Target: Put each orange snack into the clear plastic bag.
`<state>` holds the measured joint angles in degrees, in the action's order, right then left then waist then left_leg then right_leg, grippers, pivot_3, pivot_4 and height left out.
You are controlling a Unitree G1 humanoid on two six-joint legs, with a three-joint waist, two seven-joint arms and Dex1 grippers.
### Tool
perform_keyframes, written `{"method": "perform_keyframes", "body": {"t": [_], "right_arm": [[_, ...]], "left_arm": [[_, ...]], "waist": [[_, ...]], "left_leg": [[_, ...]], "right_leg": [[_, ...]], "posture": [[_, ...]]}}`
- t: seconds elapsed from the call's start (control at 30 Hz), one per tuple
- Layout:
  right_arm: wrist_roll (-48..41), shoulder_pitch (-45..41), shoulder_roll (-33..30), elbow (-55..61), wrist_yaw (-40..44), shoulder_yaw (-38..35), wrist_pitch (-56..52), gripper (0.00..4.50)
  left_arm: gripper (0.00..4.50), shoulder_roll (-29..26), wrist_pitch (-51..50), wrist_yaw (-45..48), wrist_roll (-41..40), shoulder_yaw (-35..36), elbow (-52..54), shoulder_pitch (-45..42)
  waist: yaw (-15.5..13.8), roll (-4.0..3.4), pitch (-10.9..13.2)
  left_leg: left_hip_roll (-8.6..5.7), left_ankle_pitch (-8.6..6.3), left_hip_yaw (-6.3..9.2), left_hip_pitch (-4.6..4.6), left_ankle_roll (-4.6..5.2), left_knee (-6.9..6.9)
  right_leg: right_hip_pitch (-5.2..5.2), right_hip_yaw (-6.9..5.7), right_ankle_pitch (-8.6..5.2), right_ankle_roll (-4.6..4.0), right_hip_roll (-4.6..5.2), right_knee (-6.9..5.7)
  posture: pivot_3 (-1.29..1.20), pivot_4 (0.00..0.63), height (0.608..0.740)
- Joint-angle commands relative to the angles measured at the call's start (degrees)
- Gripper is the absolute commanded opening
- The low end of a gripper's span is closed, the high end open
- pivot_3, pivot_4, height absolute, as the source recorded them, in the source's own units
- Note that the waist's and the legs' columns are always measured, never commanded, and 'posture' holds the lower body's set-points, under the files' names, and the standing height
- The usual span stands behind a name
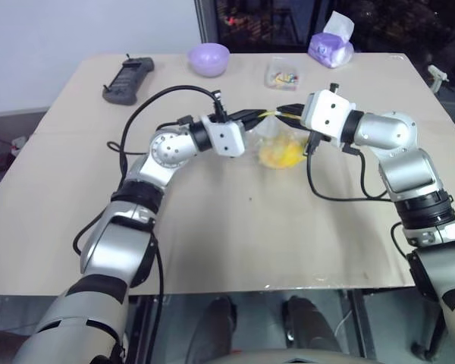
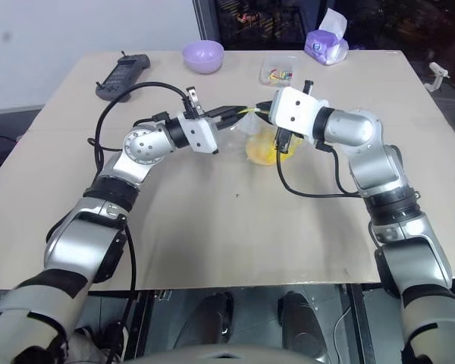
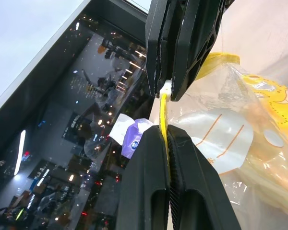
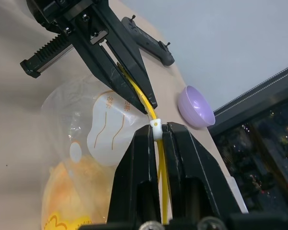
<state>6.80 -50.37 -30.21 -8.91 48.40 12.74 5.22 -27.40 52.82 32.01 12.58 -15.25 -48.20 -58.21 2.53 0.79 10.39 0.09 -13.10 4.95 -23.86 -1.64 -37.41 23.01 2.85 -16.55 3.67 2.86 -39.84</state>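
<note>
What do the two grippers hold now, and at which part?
Both hold the clear plastic bag by its yellow seal strip: the left gripper and the right gripper are shut on the strip.

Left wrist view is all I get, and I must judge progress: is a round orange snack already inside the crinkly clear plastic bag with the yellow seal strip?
Observer: Yes, a round orange snack sits inside the crinkly clear plastic bag, hanging above the table.
Operator: Who holds the bag?
Observer: Both; the left tool and right tool pinch the yellow seal strip.
Operator: More snacks on the table?
Observer: I see none; only a purple tissue pack.
</note>
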Motion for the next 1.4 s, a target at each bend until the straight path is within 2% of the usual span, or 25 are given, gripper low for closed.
{"method": "perform_keyframes", "body": {"t": [0.03,0.47,0.63,0.77,1.13,1.27,1.4], "right_arm": [[0.1,-1.1,-0.3,1.3,-0.8,-1.0,0.8,0.25],[1.6,0.2,-3.0,-1.1,-1.6,-2.5,-1.1,0.25],[-3.6,2.1,-4.1,1.4,0.9,-5.3,-7.4,0.25],[-5.4,5.3,-8.4,2.5,3.6,-6.5,-10.9,0.25],[-11.0,8.6,-13.0,5.9,6.2,-9.6,-18.1,0.25],[-11.4,8.1,-13.0,5.8,5.5,-9.6,-18.3,0.25],[-10.6,4.8,-10.1,2.9,1.9,-9.3,-16.1,0.25]], "left_arm": [[0.00,-0.4,0.1,-1.8,0.9,1.2,0.6,-0.4],[0.00,-2.5,-1.8,-11.5,7.8,1.8,-2.1,-1.8],[0.00,-3.0,-2.6,-16.5,9.9,2.3,-3.3,-2.9],[0.00,-3.4,-3.2,-21.1,11.4,2.6,-4.6,-4.0],[0.00,-3.0,-2.9,-23.6,11.9,1.9,-7.2,-5.0],[0.00,-2.5,-3.0,-24.0,11.9,1.8,-8.2,-5.4],[0.00,-0.6,-3.4,-26.2,12.2,1.7,-9.8,-7.3]], "waist": [[0.0,0.00,0.0],[0.0,0.00,0.0],[-0.1,0.00,0.0],[-0.2,0.00,0.0],[-0.1,0.00,0.0],[-0.1,0.00,0.0],[-0.1,0.01,0.0]], "left_leg": [[0.00,0.00,0.00,0.00,0.00,0.00],[0.00,0.00,0.00,0.00,0.00,0.00],[0.00,-0.03,0.00,0.00,0.04,0.00],[-0.01,-0.07,0.00,0.00,0.11,0.00],[0.00,-0.07,-0.01,0.00,0.11,0.01],[-0.01,-0.07,-0.01,0.00,0.11,0.01],[-0.01,-0.07,-0.01,0.00,0.11,0.01]], "right_leg": [[0.00,0.00,0.00,0.00,0.00,0.00],[0.00,0.00,0.00,0.00,0.00,0.00],[0.00,0.00,0.00,0.00,0.00,0.00],[0.00,0.00,0.00,0.00,0.01,0.01],[0.00,0.01,0.00,0.00,0.01,0.00],[0.00,0.01,0.00,0.00,0.01,0.01],[0.00,0.01,0.00,0.00,0.01,0.01]], "posture": [[0.00,0.150,0.740],[0.00,0.150,0.740],[0.00,0.150,0.740],[0.00,0.150,0.740],[0.00,0.150,0.740],[0.00,0.150,0.740],[0.00,0.150,0.740]]}}
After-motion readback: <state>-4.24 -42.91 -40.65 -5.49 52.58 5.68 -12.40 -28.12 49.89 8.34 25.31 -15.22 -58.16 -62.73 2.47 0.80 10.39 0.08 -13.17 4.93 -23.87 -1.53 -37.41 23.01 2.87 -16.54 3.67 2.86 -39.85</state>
